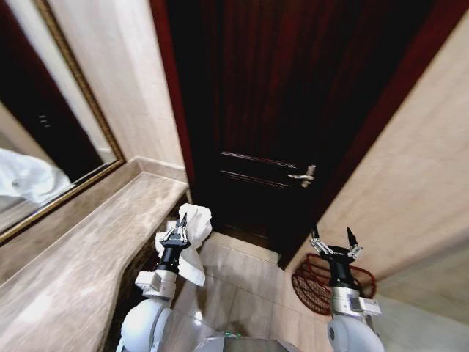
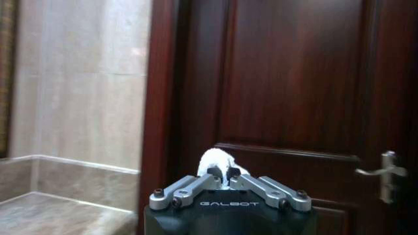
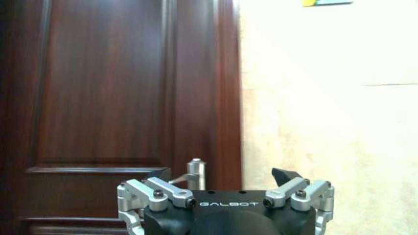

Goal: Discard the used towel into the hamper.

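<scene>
Left claw (image 1: pixel 181 224) grips the towel (image 1: pixel 195 242) beside the counter (image 1: pixel 80 264); right claw (image 1: pixel 334 242), spread, fronts the hamper (image 1: pixel 311 282), door (image 1: pixel 293 110) behind.

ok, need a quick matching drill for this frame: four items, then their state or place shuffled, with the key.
1. left claw
2. right claw
3. hamper
4. door handle

a. open, holding nothing
b. on the dark wooden door
c. shut on the white towel
d. on the floor by the right-hand wall

Pairs: 1-c, 2-a, 3-d, 4-b
</scene>
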